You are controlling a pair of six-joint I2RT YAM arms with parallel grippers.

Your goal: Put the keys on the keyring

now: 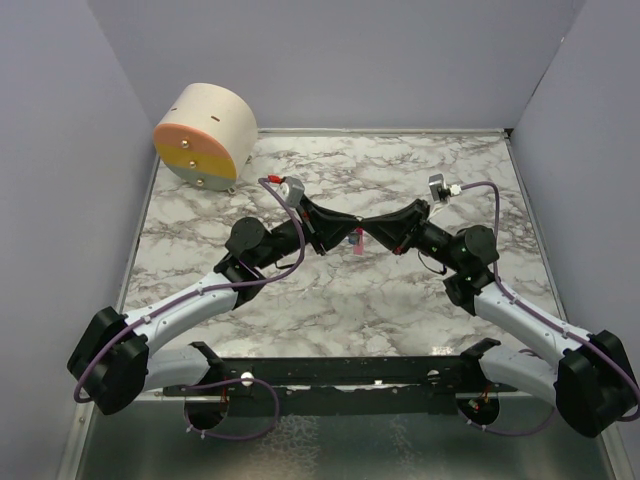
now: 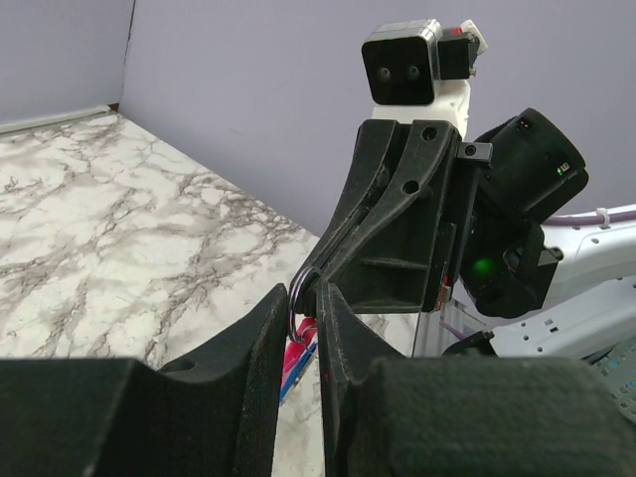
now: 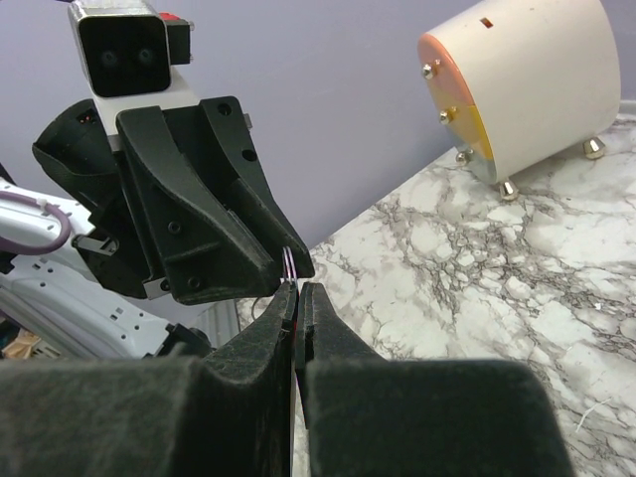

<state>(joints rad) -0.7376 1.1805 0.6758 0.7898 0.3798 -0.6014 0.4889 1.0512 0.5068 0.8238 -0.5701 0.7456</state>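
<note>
The two arms meet tip to tip above the middle of the marbled bench [image 1: 420, 310], the left tool [image 1: 345, 232] reaching in from the left and the right tool [image 1: 369, 232] from the right. The right tool is clenched, its two black pads pressed flat together, and in its own wrist view the thin metal loop of the keyring [image 3: 288, 263] stands up out of their very tip, so it is grasping the keyring there. The left tool's fingers [image 2: 260, 333] are drawn close with only a narrow slot between them; the ring's arc [image 2: 294, 298] sits at the mouth of that slot, right against the right tool's tip, but I cannot tell whether the left pads actually pinch it. The pink-red key [image 2: 295, 363] hangs just below the ring, seen down through the slot with a sliver of blue beside it (the tag, mostly hidden). From above, the key [image 1: 356, 247] dangles between the two tips, clear of the bench. A cream drum with an orange and yellow face [image 1: 205, 135] lies on its side in the far left corner, well apart from the arms
</note>
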